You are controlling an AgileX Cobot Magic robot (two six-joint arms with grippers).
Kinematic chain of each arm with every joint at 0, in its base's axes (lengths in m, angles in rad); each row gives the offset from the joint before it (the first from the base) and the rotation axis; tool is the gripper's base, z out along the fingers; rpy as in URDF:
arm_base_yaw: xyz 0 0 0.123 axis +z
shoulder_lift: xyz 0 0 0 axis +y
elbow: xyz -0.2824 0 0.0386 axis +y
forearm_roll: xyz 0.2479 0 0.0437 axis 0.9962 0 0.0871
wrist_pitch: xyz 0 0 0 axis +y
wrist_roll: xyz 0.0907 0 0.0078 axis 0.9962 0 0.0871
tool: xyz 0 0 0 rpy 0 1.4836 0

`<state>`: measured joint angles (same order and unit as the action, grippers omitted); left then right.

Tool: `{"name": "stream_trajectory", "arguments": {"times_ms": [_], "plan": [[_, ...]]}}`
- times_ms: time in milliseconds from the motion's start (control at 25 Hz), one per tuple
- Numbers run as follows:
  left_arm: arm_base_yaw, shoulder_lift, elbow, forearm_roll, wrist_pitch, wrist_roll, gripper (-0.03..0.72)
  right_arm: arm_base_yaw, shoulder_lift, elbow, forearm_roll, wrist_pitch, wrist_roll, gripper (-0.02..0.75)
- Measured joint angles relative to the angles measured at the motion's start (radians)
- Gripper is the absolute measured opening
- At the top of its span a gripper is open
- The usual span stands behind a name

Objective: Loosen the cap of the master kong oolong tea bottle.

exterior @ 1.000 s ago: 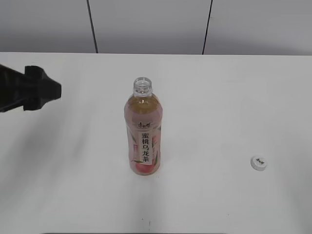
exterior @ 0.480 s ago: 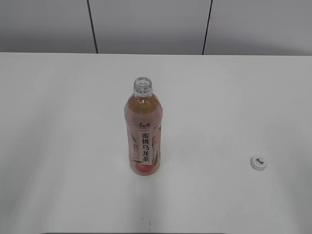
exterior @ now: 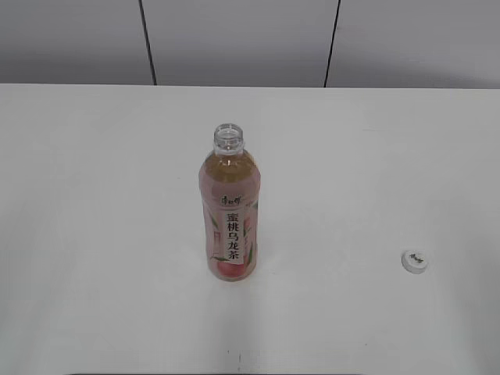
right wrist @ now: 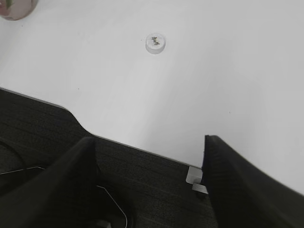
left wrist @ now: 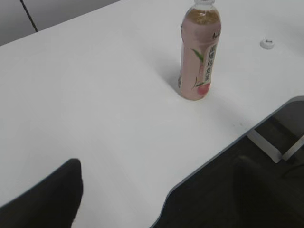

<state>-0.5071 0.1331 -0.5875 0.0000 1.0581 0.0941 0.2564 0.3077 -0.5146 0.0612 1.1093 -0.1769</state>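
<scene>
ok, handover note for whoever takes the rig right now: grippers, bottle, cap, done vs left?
Right gripper: open, empty, pulled back over the table's near edge.
Left gripper: open; nothing visibly held.
Neither arm shows in the exterior view.
Master Kong oolong tea bottle: upright mid-table, neck open, no cap on it.
Cap: lying top-up on the table to the bottle's right, well apart from it.
Done: cap is fully off, past merely loosened.
Left: nothing visible for the loosening; confirm whether the cap should go back on.
</scene>
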Motion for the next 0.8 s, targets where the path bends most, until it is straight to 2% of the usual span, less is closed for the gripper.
{"name": "stream_trajectory", "arguments": {"times_ms": [800], "plan": [[0.0,-0.009,0.028,0.012,-0.031,0.0,0.571,0.0,0.0,0.0,-0.001,-0.005,0.0,0.525]]}}
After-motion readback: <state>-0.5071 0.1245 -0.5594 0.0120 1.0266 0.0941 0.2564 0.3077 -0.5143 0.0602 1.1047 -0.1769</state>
